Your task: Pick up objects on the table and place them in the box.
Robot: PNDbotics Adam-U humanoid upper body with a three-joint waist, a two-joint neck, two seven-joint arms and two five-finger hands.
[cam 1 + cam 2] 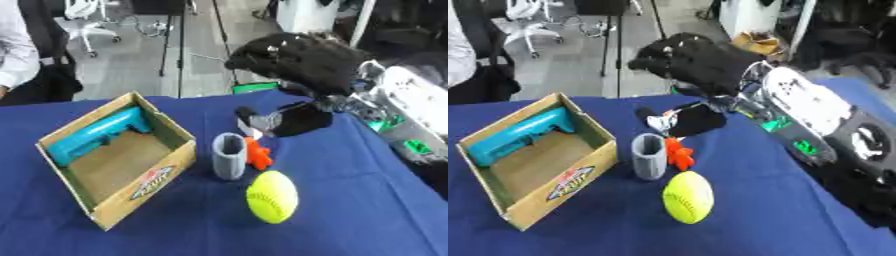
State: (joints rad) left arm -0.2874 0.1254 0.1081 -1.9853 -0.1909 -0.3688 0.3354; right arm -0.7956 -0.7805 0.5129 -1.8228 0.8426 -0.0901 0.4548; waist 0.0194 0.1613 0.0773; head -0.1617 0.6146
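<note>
1. Seen from the left eye, the cardboard box (122, 165) sits on the blue table (350, 215) at the left, with a teal tool (92, 135) already lying inside along its far wall. Just right of the box stand a grey cup (229, 156), a small orange piece (257, 153) touching it, and a yellow ball (272, 196) nearer the front edge.
2. Judging by this, one object is stowed and the next pick is not yet in hand: the right hand (302, 62) hangs above and behind the cup.
3. From the right eye, the right hand's fingers (662, 57) look curled forward with nothing in them, thumb below; exact spread I cannot tell. The left hand shows in neither view.
4. Next, the hand likely needs to drop around the cup or orange piece without toppling either.
</note>
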